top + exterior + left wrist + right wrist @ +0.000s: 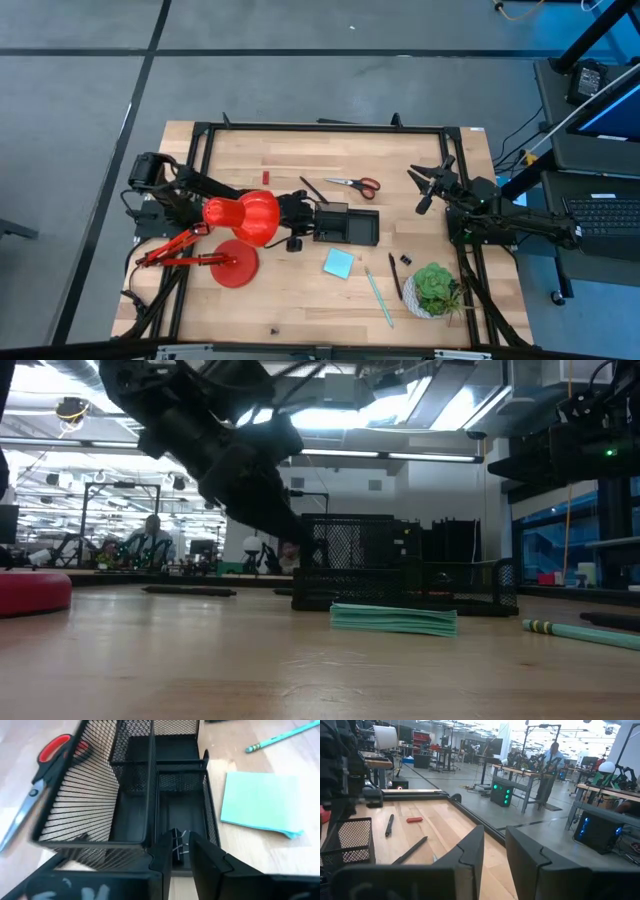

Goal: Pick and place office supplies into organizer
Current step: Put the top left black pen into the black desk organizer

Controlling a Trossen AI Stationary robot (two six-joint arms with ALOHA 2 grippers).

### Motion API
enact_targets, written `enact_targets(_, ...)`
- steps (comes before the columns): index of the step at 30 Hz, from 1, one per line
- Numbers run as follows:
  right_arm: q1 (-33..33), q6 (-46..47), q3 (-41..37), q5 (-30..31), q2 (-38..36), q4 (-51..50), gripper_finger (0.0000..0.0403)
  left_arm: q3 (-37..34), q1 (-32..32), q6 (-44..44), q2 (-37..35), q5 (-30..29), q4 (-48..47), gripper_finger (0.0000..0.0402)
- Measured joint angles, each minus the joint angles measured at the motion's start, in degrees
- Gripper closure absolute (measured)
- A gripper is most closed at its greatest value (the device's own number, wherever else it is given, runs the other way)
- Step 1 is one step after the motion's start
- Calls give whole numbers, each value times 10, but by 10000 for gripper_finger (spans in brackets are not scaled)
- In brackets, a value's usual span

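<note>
My left gripper [180, 844] hovers over the black mesh organizer [135, 795], at the end facing the left arm [312, 217], and is opening above a small black binder clip [178, 849]. In the low view the left arm slants down to the organizer [400, 565]. Red-handled scissors [357, 184] and a thin black pen [312, 188] lie flat on the table beyond the organizer. The light-blue sticky pad [338, 263] and pale teal pen [378, 295] lie on its near side. My right gripper [428, 186] waits open toward the table's right. My left gripper's two fingers are parted, and the binder clip's black body [176, 851] and silver wire loops [183, 840] show through the gap between them. The fingers slant down over the organizer's narrow compartment [182, 815]. Whether the clip touches the tray floor I cannot tell.
A big red desk lamp [245, 215] with a round base [235, 265] stands by the left arm. A green potted plant [435, 288] sits at the near right. A small red piece [267, 177] and small black pieces [400, 261] lie on the wood. People show beyond the table [552, 755].
</note>
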Motion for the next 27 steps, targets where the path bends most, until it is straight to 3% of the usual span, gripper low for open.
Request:
enact_targets(7, 0, -1, 0, 0, 0, 0, 319, 0, 0, 49, -85, -16, -144, 339)
enact_targets(16, 0, -2, 0, 0, 0, 0, 319, 0, 20, 65, -153, -186, -283, 291)
enact_targets(24, 0, -3, 0, 0, 0, 0, 319, 0, 57, 81, -149, -177, -344, 236)
enact_targets(27, 0, -3, 0, 0, 0, 0, 319, 0, 78, 85, -148, -137, -348, 229)
